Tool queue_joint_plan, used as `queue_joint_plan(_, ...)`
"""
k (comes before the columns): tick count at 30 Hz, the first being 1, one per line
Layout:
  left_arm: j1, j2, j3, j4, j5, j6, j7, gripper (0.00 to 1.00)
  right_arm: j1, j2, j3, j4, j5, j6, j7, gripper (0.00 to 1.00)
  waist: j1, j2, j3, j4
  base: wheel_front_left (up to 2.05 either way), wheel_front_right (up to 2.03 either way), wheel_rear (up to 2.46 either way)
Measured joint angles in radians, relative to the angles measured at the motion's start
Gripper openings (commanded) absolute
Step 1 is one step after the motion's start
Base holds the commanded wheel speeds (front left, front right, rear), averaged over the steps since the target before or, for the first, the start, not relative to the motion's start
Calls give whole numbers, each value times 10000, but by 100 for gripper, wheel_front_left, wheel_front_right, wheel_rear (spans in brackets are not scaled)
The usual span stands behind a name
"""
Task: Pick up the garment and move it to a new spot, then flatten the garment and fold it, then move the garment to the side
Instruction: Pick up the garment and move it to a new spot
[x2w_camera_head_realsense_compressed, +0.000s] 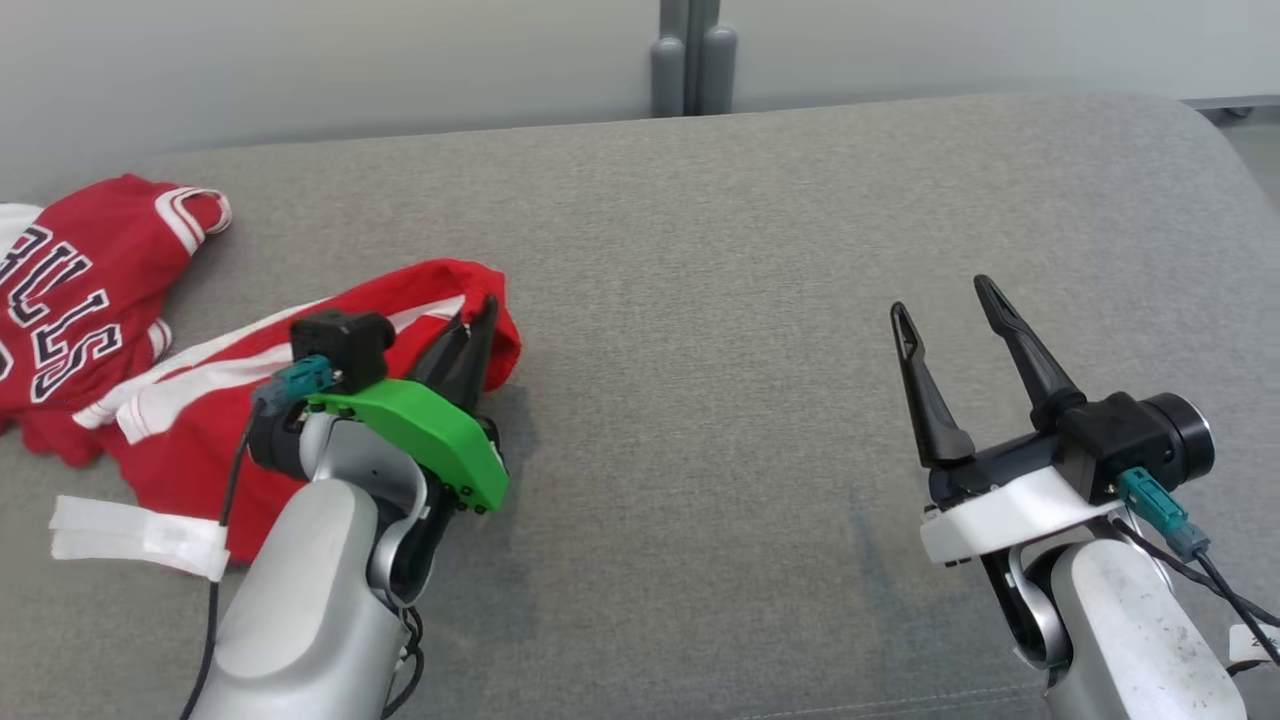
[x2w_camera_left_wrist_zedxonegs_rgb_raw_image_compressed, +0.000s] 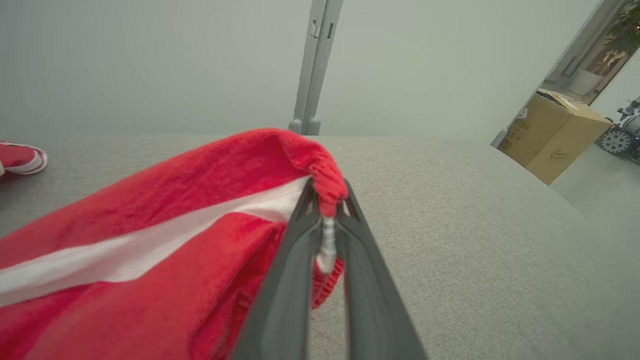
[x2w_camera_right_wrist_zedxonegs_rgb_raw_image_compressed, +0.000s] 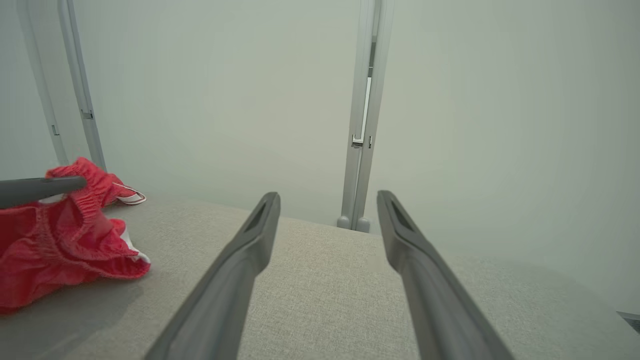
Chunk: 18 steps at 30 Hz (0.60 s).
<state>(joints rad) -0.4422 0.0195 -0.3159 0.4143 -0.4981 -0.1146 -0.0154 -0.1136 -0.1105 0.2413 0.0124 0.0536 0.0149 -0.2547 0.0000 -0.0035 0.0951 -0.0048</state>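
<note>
The garment (x2w_camera_head_realsense_compressed: 200, 420) is a pair of red shorts with white stripes, lying crumpled at the left of the grey cushion (x2w_camera_head_realsense_compressed: 700, 300). My left gripper (x2w_camera_head_realsense_compressed: 478, 318) is shut on its gathered red waistband edge and lifts that corner slightly. In the left wrist view the garment (x2w_camera_left_wrist_zedxonegs_rgb_raw_image_compressed: 150, 240) bunches between the dark fingers of my left gripper (x2w_camera_left_wrist_zedxonegs_rgb_raw_image_compressed: 327, 197). My right gripper (x2w_camera_head_realsense_compressed: 940, 298) hovers open over bare cushion at the right, nothing between its fingers. In the right wrist view the garment (x2w_camera_right_wrist_zedxonegs_rgb_raw_image_compressed: 60, 245) shows at far left, with my right gripper (x2w_camera_right_wrist_zedxonegs_rgb_raw_image_compressed: 327, 200) open.
A second red piece with white-outlined black lettering (x2w_camera_head_realsense_compressed: 70, 300) lies at the far left. A white strip (x2w_camera_head_realsense_compressed: 140, 535) is fixed to the cable at my left forearm. A grey post (x2w_camera_head_realsense_compressed: 693, 55) stands behind the cushion's far edge. A cardboard box (x2w_camera_left_wrist_zedxonegs_rgb_raw_image_compressed: 555, 132) sits beyond the cushion's right side.
</note>
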Motion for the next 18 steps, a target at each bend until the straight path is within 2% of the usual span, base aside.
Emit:
queue_joint_plan(3, -7, 25, -533, -63, -19, 0, 0, 0, 31, 67, 42, -31, 2, 0, 0, 100, 0, 0, -20, -414, 0, 0, 0)
queue_joint_plan(11, -445, 100, -2057, -466, -1035, 12, -213, 0, 32, 171, 188, -188, 21, -4, 0, 100, 0, 0, 112, -1503, 0, 0, 0)
queue_joint_plan(18, -1104, 117, -2759, -652, -968, 464, -428, 0, 11, 282, 412, -280, 128, 19, 0, 100, 0, 0, 417, -2422, 0, 0, 0)
